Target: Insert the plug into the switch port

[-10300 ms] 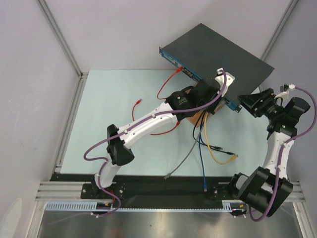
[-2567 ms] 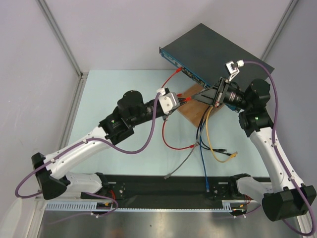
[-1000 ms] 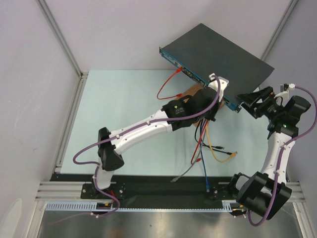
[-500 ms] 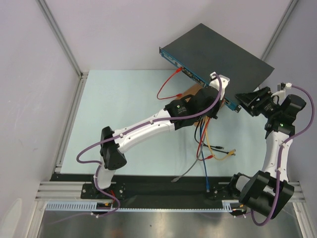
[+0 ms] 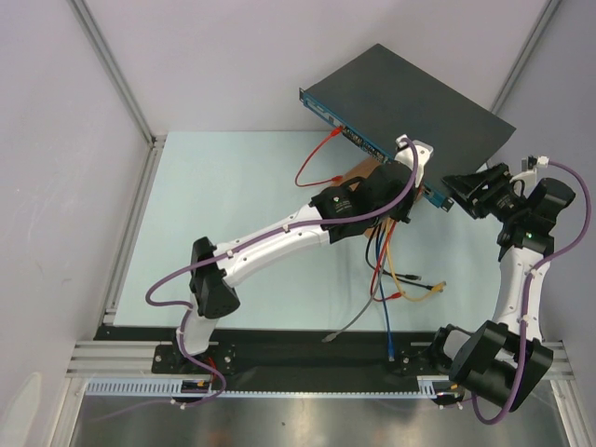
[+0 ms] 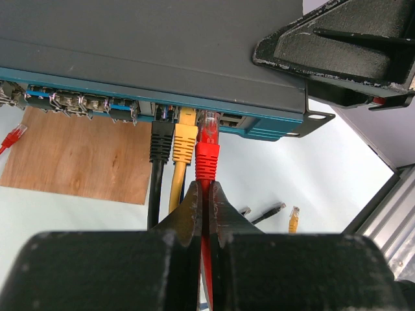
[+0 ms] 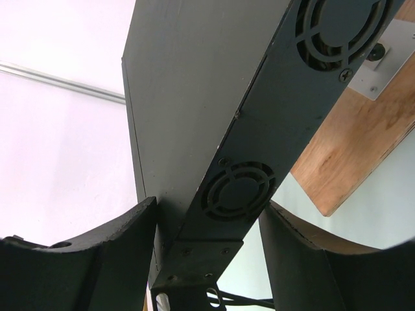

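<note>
The switch [image 5: 410, 93] is a flat black box with a blue front face [image 6: 84, 103] and a row of sockets. The red plug [image 6: 207, 146] stands with its clear tip in a socket, right of a yellow plug [image 6: 184, 139] and a black plug [image 6: 162, 139]. How deep it sits I cannot tell. My left gripper [image 6: 207, 188] [image 5: 408, 186] is shut on the red cable just behind the plug. My right gripper [image 7: 209, 207] [image 5: 466, 191] is at the switch's right end. One of its fingers lies on the top face and the other against the underside.
A brown wooden board [image 6: 78, 155] [image 5: 358, 172] lies under the switch's front. Another red cable [image 5: 317, 158] runs from a socket further left. Loose yellow [image 5: 438, 287], grey [image 5: 349, 321] and blue [image 5: 384, 326] cables trail toward the near edge. Frame posts stand at both sides.
My right gripper's jaws have closed in on the switch's right end. The left gripper has stayed at the sockets, shut on the red cable, and the red cable's slack has shifted right.
</note>
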You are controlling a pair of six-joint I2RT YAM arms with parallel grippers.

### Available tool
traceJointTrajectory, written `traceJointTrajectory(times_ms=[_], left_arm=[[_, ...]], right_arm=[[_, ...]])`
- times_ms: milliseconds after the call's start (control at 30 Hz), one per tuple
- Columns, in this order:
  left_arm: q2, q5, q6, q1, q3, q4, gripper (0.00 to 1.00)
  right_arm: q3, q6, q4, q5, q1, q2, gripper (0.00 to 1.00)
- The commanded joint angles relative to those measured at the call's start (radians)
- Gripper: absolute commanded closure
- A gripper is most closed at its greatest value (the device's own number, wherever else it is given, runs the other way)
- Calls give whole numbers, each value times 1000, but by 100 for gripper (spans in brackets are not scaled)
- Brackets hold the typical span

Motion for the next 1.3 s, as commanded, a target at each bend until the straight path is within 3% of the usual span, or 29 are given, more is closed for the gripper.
traceJointTrajectory(times_ms=[0,533,800,1267], left_arm=[[14,36,10,15,55,115,100],[-23,3,61,13,58,207,100],[-69,-16,49,15,-9,275,100],[-31,-5,27,16,-31,263,100]], right_arm=[[-3,-48,54,-25,51,-7,48],[-2,-69,40,-35,54,-13,50],[0,-69,42,-35,54,-8,52],[-3,-56,54,-48,54,-10,53]])
